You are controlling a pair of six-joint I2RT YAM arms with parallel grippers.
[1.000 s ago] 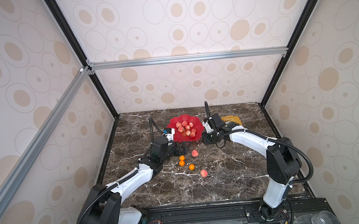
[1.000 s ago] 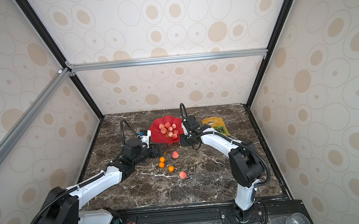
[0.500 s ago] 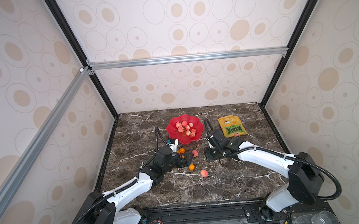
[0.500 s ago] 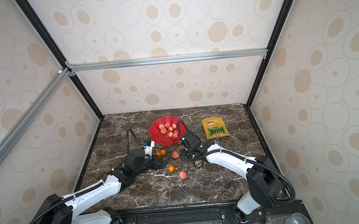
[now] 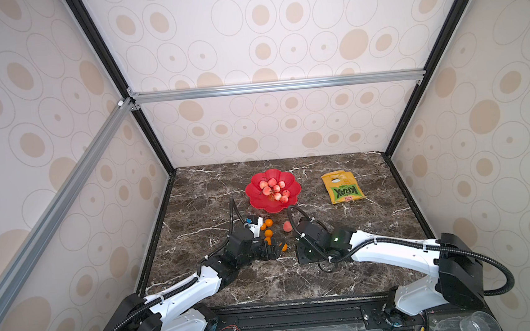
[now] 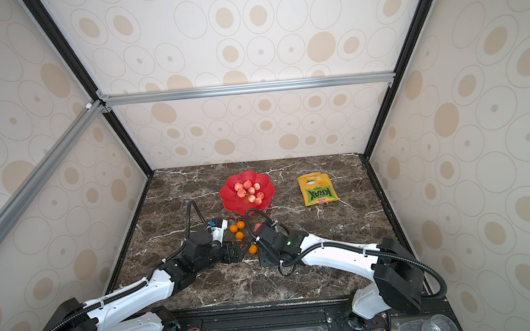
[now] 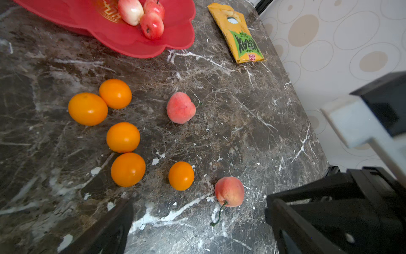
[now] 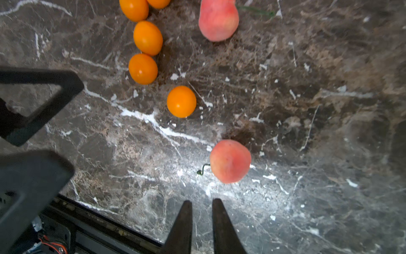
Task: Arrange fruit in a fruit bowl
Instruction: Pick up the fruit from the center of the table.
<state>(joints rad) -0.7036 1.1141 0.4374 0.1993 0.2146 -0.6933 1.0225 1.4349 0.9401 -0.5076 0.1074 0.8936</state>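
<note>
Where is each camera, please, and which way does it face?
Top views: high behind the robot, looking down over both arms at table and bowl.
Left wrist: left arm, facing bowl and snack bag; open fingers show.
Right wrist: right arm, looking down at table; narrowly parted fingers show.
Shared: both wrists see the stemmed peach.

Worktop [image 5: 375, 228]: dark brown marble with white veins, filling the lower middle of both top views.
Bowl [image 5: 273, 207]: red, flower-shaped, at the upper centre of the worktop.
Bag [image 5: 343, 187]: yellow-green, lying flat to the right of the bowl, well apart from it.
Oranges [image 5: 268, 233]: four in a close cluster, below the bowl in frame.
Lone orange [image 5: 283, 247]: just below and right of the cluster.
Peach [image 5: 287, 226]: right of the cluster, not touching it.
Stemmed peach [image 7: 229, 191]: near the lone orange; hidden in both top views.
</note>
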